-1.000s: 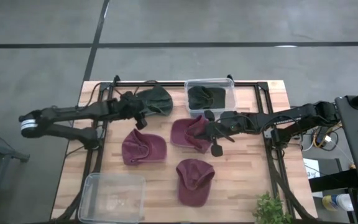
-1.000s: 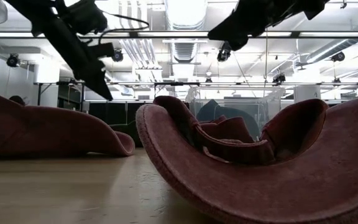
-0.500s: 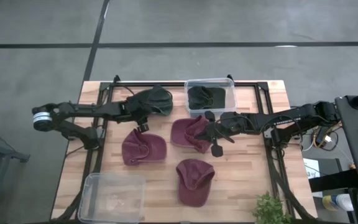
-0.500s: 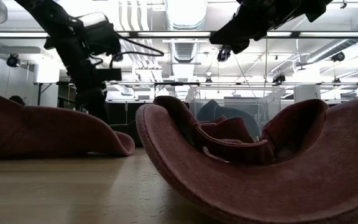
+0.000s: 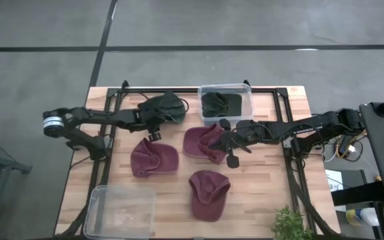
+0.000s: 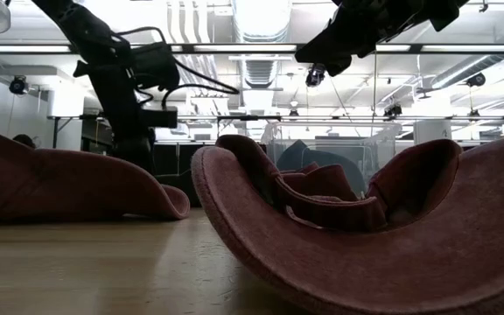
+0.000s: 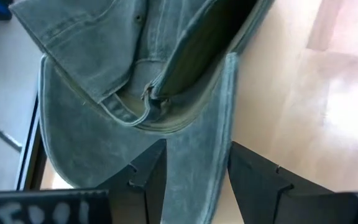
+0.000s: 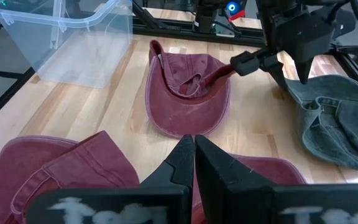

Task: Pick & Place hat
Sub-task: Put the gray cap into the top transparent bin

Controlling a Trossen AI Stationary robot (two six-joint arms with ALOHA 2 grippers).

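A dark green hat [image 5: 163, 108] lies on the table at the far left, also in the left wrist view [image 7: 123, 68]. My left gripper [image 5: 153, 128] is open at its near side, one finger on either side of the brim [image 7: 194, 155]. Three maroon hats lie on the table: one in the middle [image 5: 204, 143], one to its left [image 5: 154, 159], one nearer [image 5: 209, 193]. My right gripper [image 8: 193, 149] is shut and empty, held above the middle maroon hat [image 8: 67, 177]. My left gripper's open fingers [image 7: 148, 177] stand astride the green hat's brim edge [image 7: 197, 140], coming from above and from the table's left side. The hat lies flat on the table. I cannot tell whether the fingers touch it.
A clear bin [image 5: 245, 100] at the far middle holds another green hat [image 5: 219, 103]. An empty clear bin [image 5: 120, 210] stands at the near left corner. A black frame [image 5: 112, 100] runs along the table's edges. A plant [image 5: 291, 225] shows at the near right.
My left gripper has turned and come down at the green hat's brim. The hat lies as before.
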